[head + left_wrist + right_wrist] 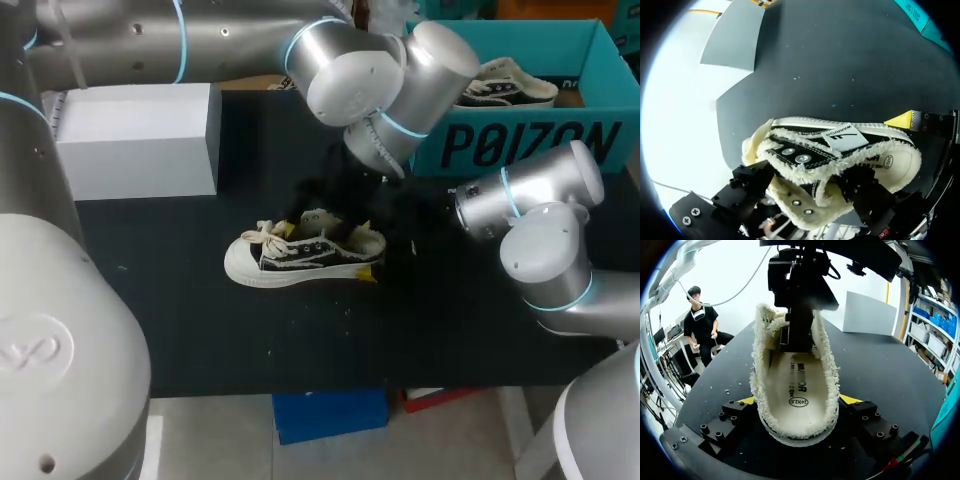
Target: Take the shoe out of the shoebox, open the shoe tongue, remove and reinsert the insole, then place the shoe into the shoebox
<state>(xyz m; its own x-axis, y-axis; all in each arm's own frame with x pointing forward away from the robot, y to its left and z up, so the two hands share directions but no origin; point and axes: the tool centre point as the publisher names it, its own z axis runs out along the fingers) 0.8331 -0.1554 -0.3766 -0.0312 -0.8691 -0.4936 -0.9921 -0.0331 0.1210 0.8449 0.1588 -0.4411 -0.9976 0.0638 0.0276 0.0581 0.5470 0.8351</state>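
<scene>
Both our grippers meet the shoe (300, 255) mid-frame: the right gripper (798, 400) clamps its heel; the left gripper (798, 342) dips into its opening, hold we cannot tell. Upper right, the shoebox (520, 145) holds a second shoe (505, 85).

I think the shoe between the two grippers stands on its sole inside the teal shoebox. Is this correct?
No. That shoe stands on its sole on the black table, outside the teal shoebox, as the head view shows. A second shoe lies inside the box.
</scene>
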